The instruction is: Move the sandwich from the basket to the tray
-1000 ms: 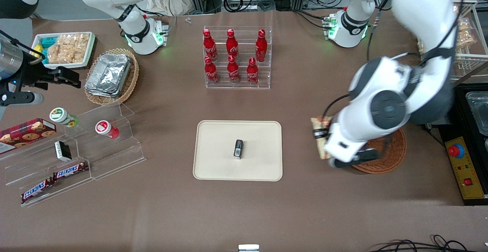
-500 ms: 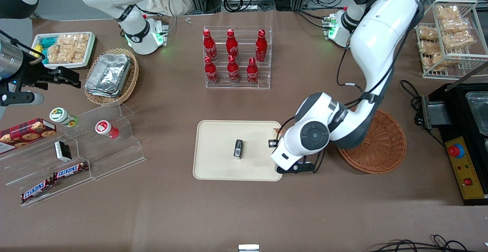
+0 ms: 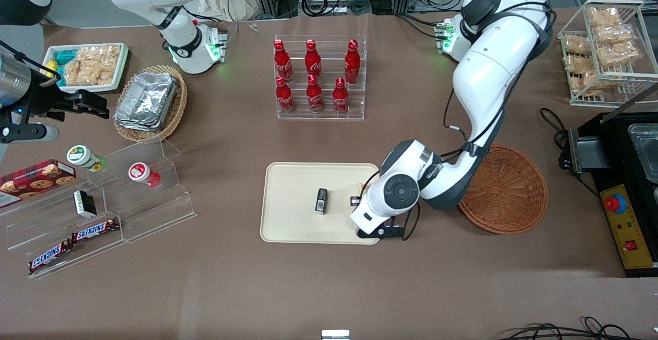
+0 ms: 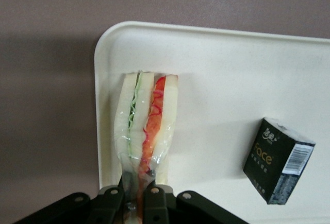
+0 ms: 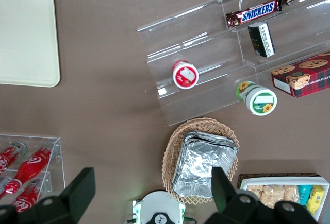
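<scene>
My left gripper (image 4: 135, 199) is shut on the sandwich (image 4: 146, 121), a plastic-wrapped wedge of white bread with green and pink-orange filling. It hangs over the cream-beige tray (image 4: 221, 80), close to the tray's rim at a corner. In the front view the gripper (image 3: 366, 211) sits over the tray (image 3: 293, 216) at its end nearest the basket, and only a sliver of the sandwich (image 3: 362, 185) shows beside the wrist. The round reddish-brown wicker basket (image 3: 506, 191) stands beside the tray toward the working arm's end, with nothing in it.
A small black box (image 3: 321, 200) lies on the tray near its middle; it also shows in the left wrist view (image 4: 278, 159). A clear rack of red bottles (image 3: 318, 77) stands farther from the front camera. Snack displays (image 3: 92, 211) lie toward the parked arm's end.
My left gripper has carried the sandwich from over the basket to over the tray's near-basket end. The basket now shows bare.
</scene>
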{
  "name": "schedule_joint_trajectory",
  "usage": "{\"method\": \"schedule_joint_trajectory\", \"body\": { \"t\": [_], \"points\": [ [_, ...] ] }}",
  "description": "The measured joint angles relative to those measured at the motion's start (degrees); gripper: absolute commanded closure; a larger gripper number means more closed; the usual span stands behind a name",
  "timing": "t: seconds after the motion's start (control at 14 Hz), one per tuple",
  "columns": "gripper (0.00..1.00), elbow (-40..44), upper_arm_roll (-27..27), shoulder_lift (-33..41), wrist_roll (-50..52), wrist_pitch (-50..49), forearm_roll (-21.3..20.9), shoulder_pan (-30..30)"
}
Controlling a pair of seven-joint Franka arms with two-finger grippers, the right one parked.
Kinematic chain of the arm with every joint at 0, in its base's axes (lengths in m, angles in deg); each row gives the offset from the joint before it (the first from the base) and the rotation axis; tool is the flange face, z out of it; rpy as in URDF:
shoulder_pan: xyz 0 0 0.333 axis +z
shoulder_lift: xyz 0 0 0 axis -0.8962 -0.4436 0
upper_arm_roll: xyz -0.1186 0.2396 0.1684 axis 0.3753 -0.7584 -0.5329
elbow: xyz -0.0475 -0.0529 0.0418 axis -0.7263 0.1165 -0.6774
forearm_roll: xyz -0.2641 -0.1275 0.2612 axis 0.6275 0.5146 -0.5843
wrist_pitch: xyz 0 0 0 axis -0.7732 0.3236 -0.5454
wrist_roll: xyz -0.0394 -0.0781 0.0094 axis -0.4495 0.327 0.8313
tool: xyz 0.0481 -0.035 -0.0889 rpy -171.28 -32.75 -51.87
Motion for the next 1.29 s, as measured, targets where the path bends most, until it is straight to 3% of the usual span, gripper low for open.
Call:
{"method": "schedule_joint_trajectory", "body": {
  "t": [0.07,0.71,1.0,1.29],
  "points": [
    [0.01,0.4,-0.01,-0.3,-0.03,0.38,-0.02,-0.03],
    [0.0,3.57,-0.23,2.33,3.65,0.79,-0.05,0.77],
    [0.01,2.0,-0.4,11.35,4.98,-15.05,-0.05,6.16],
    [0.01,-8.66,1.64,24.3,3.92,-17.2,0.67,15.95]
  ]
}}
